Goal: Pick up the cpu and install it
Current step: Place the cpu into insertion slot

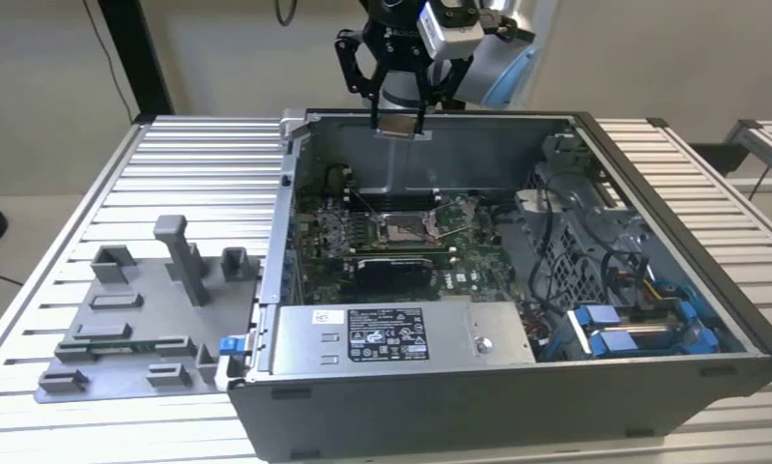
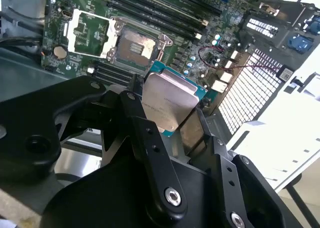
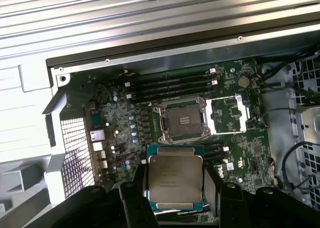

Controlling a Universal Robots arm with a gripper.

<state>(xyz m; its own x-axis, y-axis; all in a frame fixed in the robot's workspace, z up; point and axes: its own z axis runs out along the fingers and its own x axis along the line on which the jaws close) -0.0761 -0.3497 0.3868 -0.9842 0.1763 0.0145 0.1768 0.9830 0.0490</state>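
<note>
One table (image 1: 180, 164), all ribbed aluminium slats. Parked on it: one big boxy computer case (image 1: 489, 406), grey sheet metal, open on top. Just beside that, toward the exterior view's left, one flat grey plastic fixture plate (image 1: 115, 338), matte, with a handful of blocky uprights.

Inside the case: one silver box-shaped power supply (image 1: 399, 333) with a sticker on it, two blue plastic caddies (image 1: 612, 338) toward the exterior view's right, and one green motherboard (image 3: 255, 148) crowded with tiny parts. On the board, one square metal-framed socket (image 3: 182, 122), load plate swung open beside it, bare inside. Looks like four long black slots (image 3: 170, 83) right next to it, plus one round shiny coin cell (image 3: 243, 81).

Hanging over the case's far wall in the exterior view: one black pincer (image 1: 400, 124), chunky linkage arms dotted with bolt heads. Closed narrow on the one cpu (image 3: 174, 180), pinching it by two opposite edges. Cpu itself: small flat square, dull silvery metal lid on a teal-green base, held up in the air, well above the socket and clear of it.
</note>
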